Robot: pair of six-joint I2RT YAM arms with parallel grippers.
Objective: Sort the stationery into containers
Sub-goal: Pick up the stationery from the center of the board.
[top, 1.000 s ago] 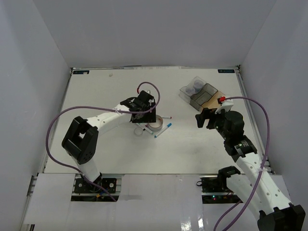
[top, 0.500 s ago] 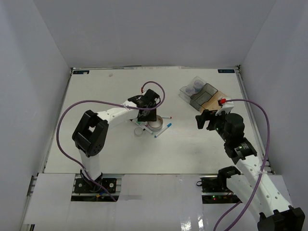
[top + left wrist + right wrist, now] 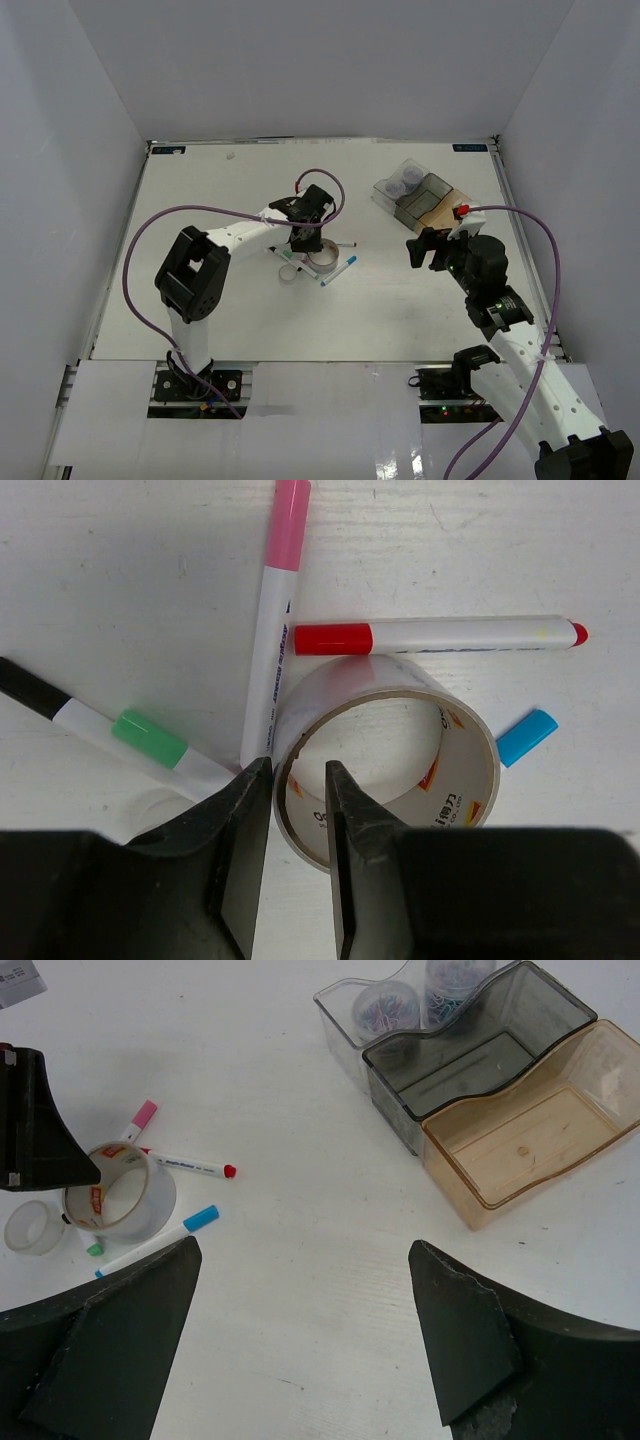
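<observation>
Tape looks like the thing being picked up right now. The left gripper (image 3: 298,810) sits low over the big tape roll (image 3: 455,795), with one finger inside the ring and one outside. The fingers are still closing on the thin wall, so I think it is about to pinch the roll. The roll lies with its hole up on the white table (image 3: 300,1110), in the middle of a little pile. A pink-capped marker (image 3: 285,525) lies right along its side. A red-capped marker (image 3: 430,637) touches its far edge, and a blue-capped marker (image 3: 525,737) pokes out from behind it. A green-capped marker (image 3: 150,740) lies just beside the outside finger, and a small tape roll (image 3: 28,1228) sits near too. The right gripper (image 3: 303,1290) hangs in the air with its fingers spread wide and nothing in them. The three bins are well apart from the pile, over on the right side. The clear bin (image 3: 340,1010) holds both purple tubs (image 3: 385,1005). I see nothing in the grey bin (image 3: 480,1045) or the orange bin (image 3: 530,1140). Some things could go wrong from here. The roll will be held by one thin bit of wall, so it could tip, swing or slip out on the way up. The pink and red markers touch it, so they could get knocked and roll away. The ride to the bins is long, and a loose hold could drop the roll halfway.
</observation>
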